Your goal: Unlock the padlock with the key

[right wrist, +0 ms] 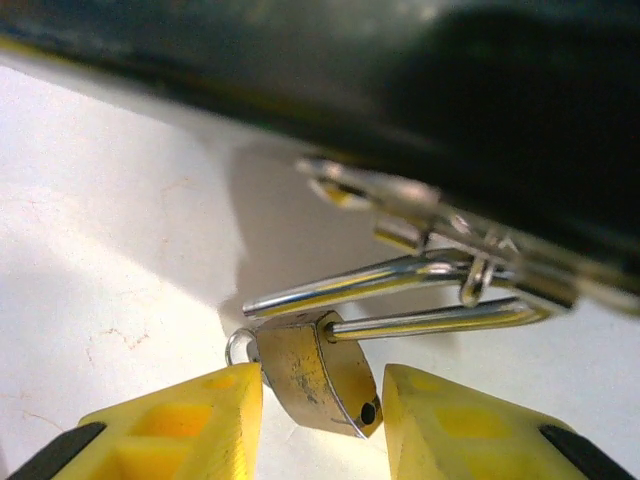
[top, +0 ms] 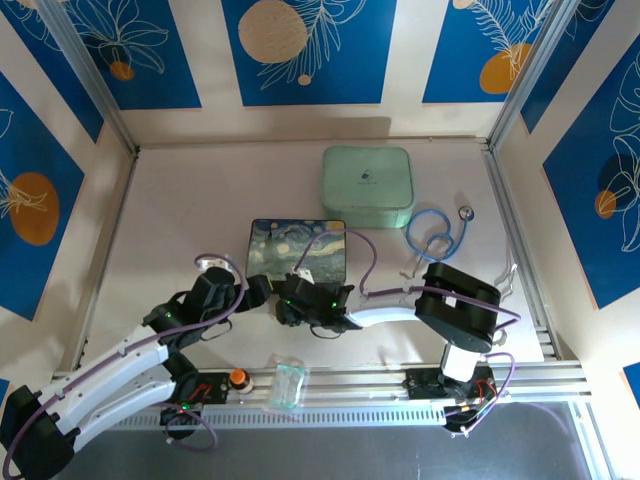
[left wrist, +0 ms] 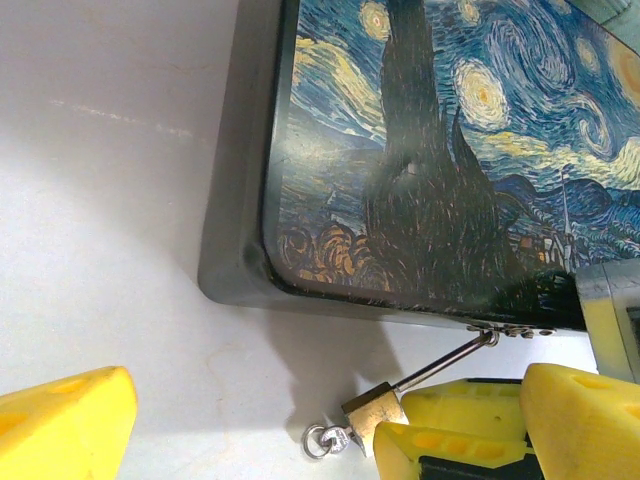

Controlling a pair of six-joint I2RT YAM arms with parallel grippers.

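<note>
1. one padlock [right wrist: 315,380]: tiny, with a scuffed brass-gold block body and a thin silvery u-shaped shackle [right wrist: 420,300]. it lies on its side on the white worktop [right wrist: 110,230], just beside the tin's near edge.
2. one tin [left wrist: 430,170]: flat with rounded corners, a glossy starry-night lid and dark sides.
3. one small wire ring [left wrist: 320,440] at the body's end, opposite the shackle.
4. two tools, both with yellow fingers. the right tool [right wrist: 325,415] has a finger close on either side of the padlock body; cannot tell whether they press it.
5. the left tool [top: 257,290] is spread wide and holds nothing. its fingers [left wrist: 65,425] are raised by the tin's corner.
6. farther off: one mint-green rounded box [top: 367,180] and one blue-tubed stethoscope [top: 437,232].
7. at the near edge: one small bottle with an orange cap [top: 239,377] and one clear plastic piece [top: 290,383].
</note>
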